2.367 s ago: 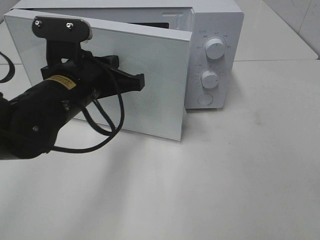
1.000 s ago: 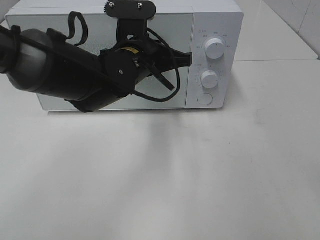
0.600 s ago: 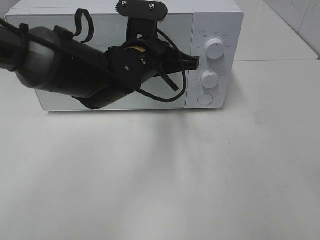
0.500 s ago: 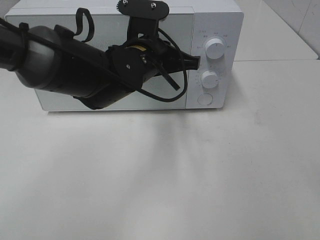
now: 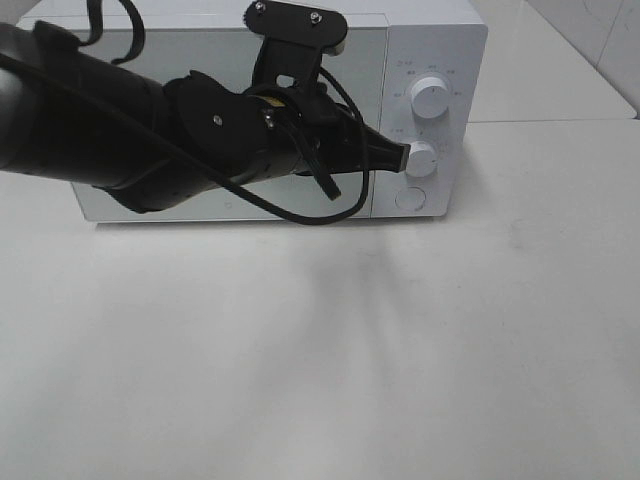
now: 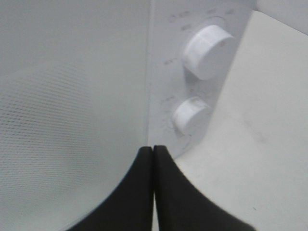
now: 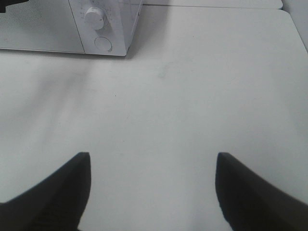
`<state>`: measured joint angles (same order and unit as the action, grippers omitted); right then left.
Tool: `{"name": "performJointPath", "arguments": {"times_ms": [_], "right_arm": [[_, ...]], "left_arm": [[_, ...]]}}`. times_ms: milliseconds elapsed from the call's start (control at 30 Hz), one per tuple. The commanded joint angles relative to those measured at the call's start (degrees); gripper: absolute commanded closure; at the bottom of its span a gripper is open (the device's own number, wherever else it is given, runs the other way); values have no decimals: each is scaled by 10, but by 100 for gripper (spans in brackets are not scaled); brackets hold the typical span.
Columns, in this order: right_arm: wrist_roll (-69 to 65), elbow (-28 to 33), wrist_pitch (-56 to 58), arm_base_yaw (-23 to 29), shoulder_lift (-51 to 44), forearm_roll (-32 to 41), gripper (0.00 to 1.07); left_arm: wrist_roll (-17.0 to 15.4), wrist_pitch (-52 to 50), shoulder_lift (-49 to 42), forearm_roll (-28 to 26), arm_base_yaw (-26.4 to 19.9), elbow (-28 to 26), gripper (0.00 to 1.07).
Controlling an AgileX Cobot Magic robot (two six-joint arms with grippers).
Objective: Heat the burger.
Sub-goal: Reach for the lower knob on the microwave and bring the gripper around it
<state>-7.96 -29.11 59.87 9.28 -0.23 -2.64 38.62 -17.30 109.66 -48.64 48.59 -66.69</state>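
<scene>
My left gripper [image 6: 153, 153], smooth black jaws pressed together, empty, beside the round white lower knob [image 6: 191, 114]; right gripper [image 7: 153, 163] spread wide, empty.

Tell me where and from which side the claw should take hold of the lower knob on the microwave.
Grip the lower knob by its round side wall, a finger on each side, coming straight at the front of the microwave. It is a short white cylinder standing out from a flat panel, so only its rim offers hold. The shut left claw would probably need opening first.
</scene>
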Motion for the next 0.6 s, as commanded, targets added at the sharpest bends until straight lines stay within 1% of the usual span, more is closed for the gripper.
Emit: {"name": "performJointPath", "arguments": {"times_ms": [33, 100, 133, 233, 267, 300, 333, 367, 400, 433, 467, 500, 533, 567, 600], "right_arm": [[4, 1, -5, -5, -15, 1, 37], [3, 1, -5, -5, -15, 1, 37], [3, 1, -5, -5, -15, 1, 37], [3, 1, -5, -5, -15, 1, 37], [3, 1, -5, -5, -15, 1, 37], [3, 1, -5, -5, -15, 1, 37], [3, 1, -5, -5, -15, 1, 37], [3, 1, -5, -5, -15, 1, 37], [3, 1, -5, -5, -15, 1, 37], [3, 1, -5, -5, -15, 1, 37], [3, 1, -5, -5, -15, 1, 37], [3, 1, -5, -5, -15, 1, 37], [3, 1, -5, -5, -15, 1, 37], [3, 1, -5, -5, -15, 1, 37], [4, 1, -5, -5, -15, 1, 37]], "left_arm": [[2, 98, -27, 28, 3, 2, 107], [1, 117, -30, 29, -2, 2, 107], [-3, 156, -33, 29, -9, 2, 107], [-3, 173, -33, 29, -17, 2, 107], [-3, 226, -35, 30, -32, 2, 101], [-7, 271, -39, 32, -45, 2, 89], [-7, 271, -39, 32, -45, 2, 89], [-14, 292, -41, 32, -53, 2, 78], [-29, 328, -47, 45, -65, 2, 56], [-29, 328, -47, 45, -65, 2, 56], [-39, 346, -50, 53, -70, 2, 43], [-69, 384, -56, 75, -79, 2, 21], [-69, 384, -56, 75, -79, 2, 21], [-104, 432, -66, 109, -88, 2, 8], [-120, 450, -69, 128, -91, 2, 6]]}}
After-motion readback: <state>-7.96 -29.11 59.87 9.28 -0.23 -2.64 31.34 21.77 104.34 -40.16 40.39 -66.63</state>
